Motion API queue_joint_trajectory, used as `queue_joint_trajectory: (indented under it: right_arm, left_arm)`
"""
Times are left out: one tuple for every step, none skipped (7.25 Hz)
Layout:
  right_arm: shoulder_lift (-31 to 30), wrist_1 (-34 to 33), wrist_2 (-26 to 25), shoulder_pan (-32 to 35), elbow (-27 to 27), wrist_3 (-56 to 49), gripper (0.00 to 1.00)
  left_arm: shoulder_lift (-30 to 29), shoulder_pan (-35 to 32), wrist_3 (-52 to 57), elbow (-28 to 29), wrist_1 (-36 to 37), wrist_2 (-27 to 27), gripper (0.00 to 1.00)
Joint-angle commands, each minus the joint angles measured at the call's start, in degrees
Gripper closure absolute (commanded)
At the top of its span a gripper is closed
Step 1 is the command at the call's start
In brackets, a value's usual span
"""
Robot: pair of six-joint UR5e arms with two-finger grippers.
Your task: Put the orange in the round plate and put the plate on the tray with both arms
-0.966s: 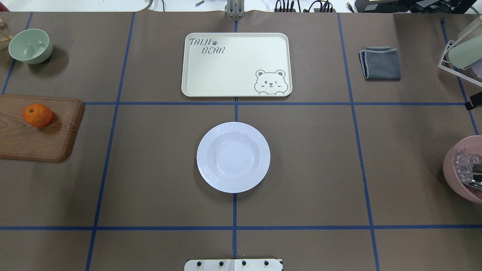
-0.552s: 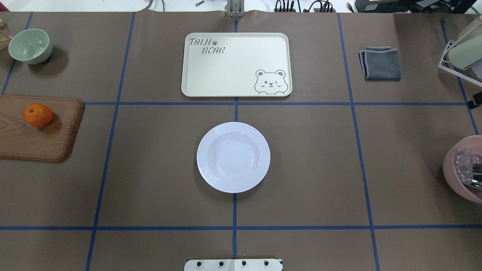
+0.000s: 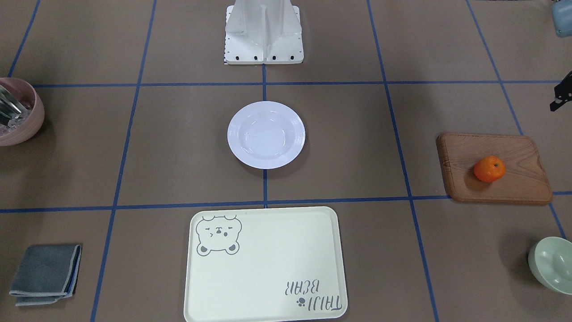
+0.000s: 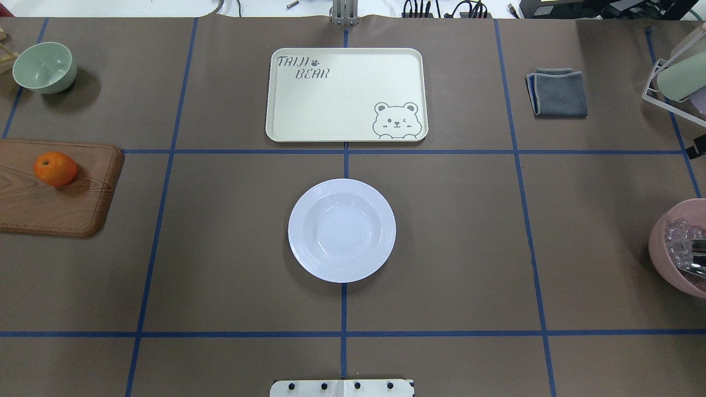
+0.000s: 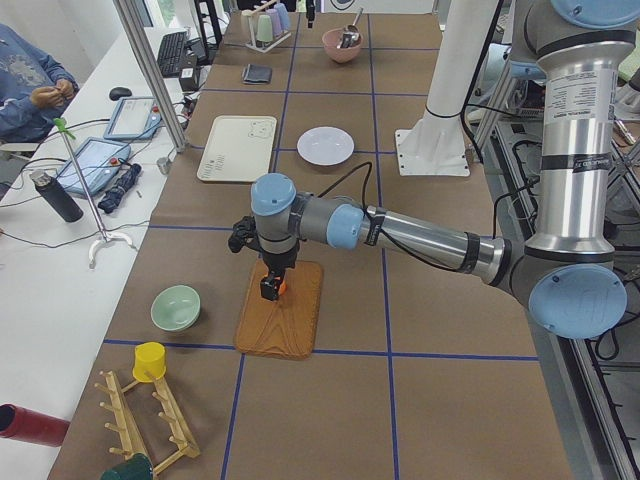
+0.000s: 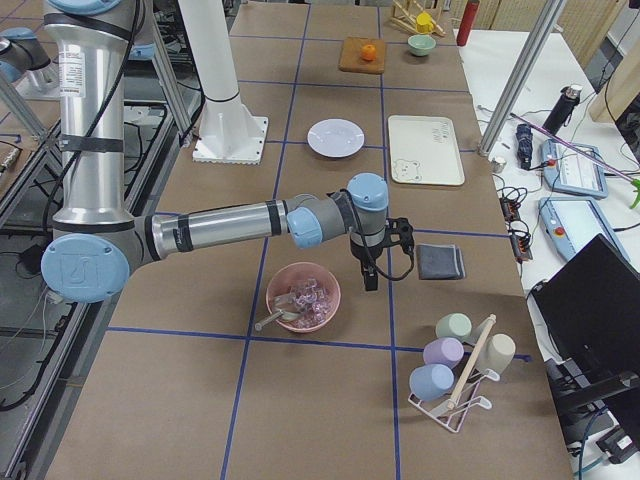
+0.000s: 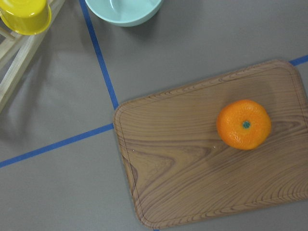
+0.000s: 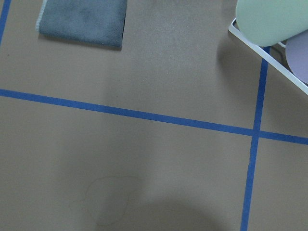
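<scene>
The orange [image 4: 55,169] lies on a wooden board [image 4: 83,209] at the table's left; the left wrist view looks straight down on the orange [image 7: 243,124]. The white round plate [image 4: 342,230] sits bare at the table's centre. Beyond it lies the cream tray [image 4: 331,110], with nothing on it. My left gripper [image 5: 270,290] hangs just above the board by the orange; I cannot tell whether it is open or shut. My right gripper [image 6: 370,278] hovers over the table between a pink bowl and a grey cloth; its state cannot be told either.
A pale green bowl [image 4: 44,67] stands behind the board. The pink bowl [image 4: 675,251] with clear pieces and a utensil sits at the right edge, a folded grey cloth [image 4: 558,92] and a cup rack [image 4: 675,82] further back.
A black part of the right gripper at the overhead view's right edge has shifted slightly up and outward. The orange, plate and tray have not moved.
</scene>
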Motion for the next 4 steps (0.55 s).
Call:
queue_joint_trajectory:
  right_arm:
    - [0.09,0.35,0.55,-0.09,0.16,0.62,0.0]
    - [0.53,0.26,1.07,-1.05,0.24,0.79,0.0]
    - [1.84,0.44,3.51,-4.63,0.25,7.41,0.0]
    - [3.59,6.96,4.5,-9.36,0.33,20.18,0.0]
  left_arm:
    - [0.89,-0.04,-0.11,0.36,-2.41,-0.52,0.02]
    - [1.16,0.05,-0.12,0.36,-2.52,-0.52,0.02]
    - [1.25,0.05,0.06,0.36,-2.61,-0.6,0.02]
    - [1.25,0.05,-0.03,0.27,-2.61,-0.61,0.02]
